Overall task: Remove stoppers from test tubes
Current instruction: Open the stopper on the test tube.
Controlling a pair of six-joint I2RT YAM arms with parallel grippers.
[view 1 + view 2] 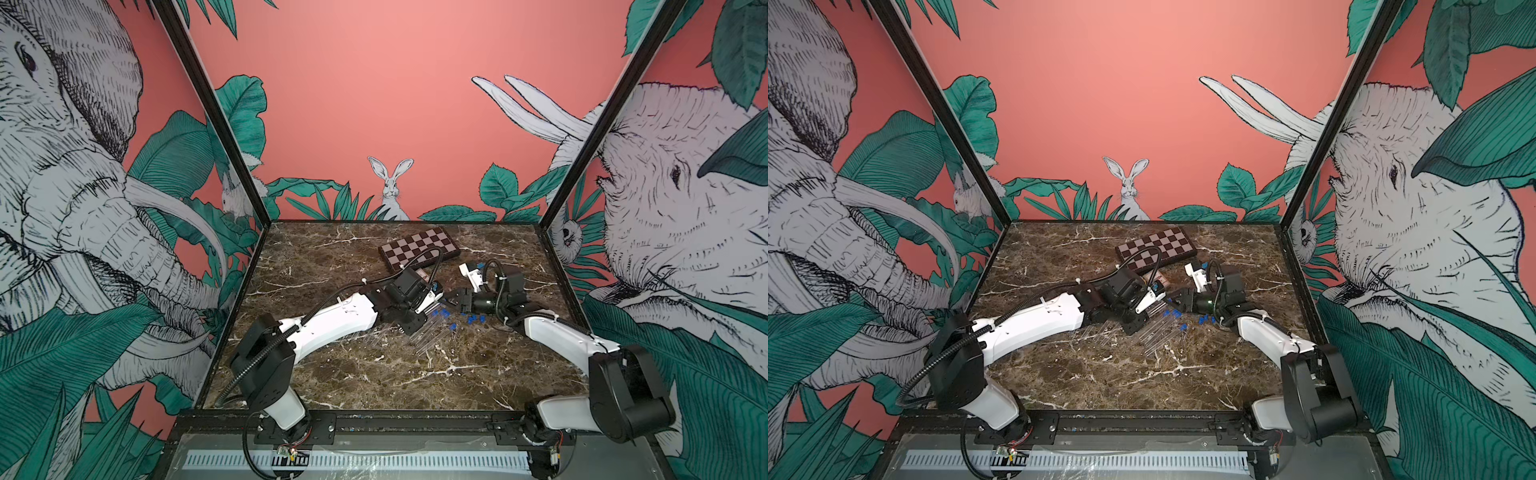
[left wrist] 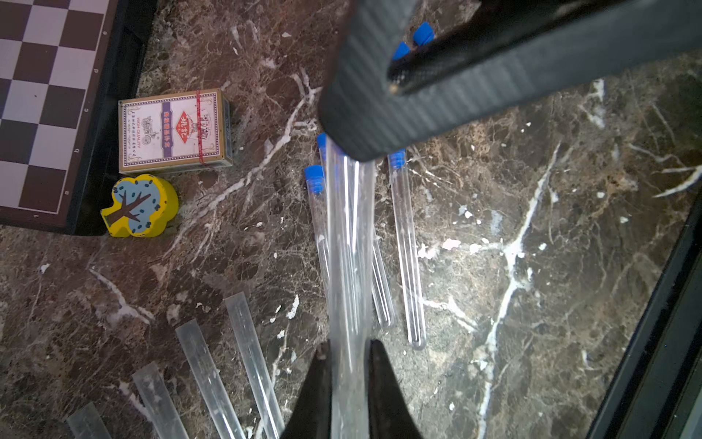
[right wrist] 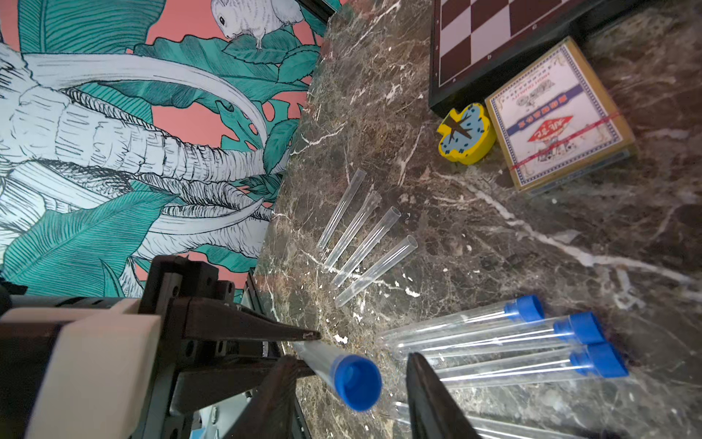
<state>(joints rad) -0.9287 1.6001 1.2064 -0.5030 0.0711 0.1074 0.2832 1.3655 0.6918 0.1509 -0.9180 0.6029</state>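
Note:
My left gripper (image 2: 347, 346) is shut on a clear test tube (image 2: 347, 266) held just above the marble. The tube's blue stopper (image 3: 359, 384) points at my right gripper (image 3: 349, 357), whose jaws stand open on either side of the stopper with gaps showing. In both top views the two grippers (image 1: 432, 297) (image 1: 451, 299) meet at the table's middle. Four stoppered test tubes (image 3: 494, 334) lie on the table beside them. Several tubes without stoppers (image 3: 364, 243) lie in a fan. Loose blue stoppers (image 1: 471, 320) sit by the right arm.
A folded chessboard (image 1: 417, 249) lies at the back. A card box (image 2: 173, 129) and a yellow tree-shaped block (image 2: 140, 205) sit next to it. A black frame rail (image 2: 653, 342) edges the marble table (image 1: 374, 382).

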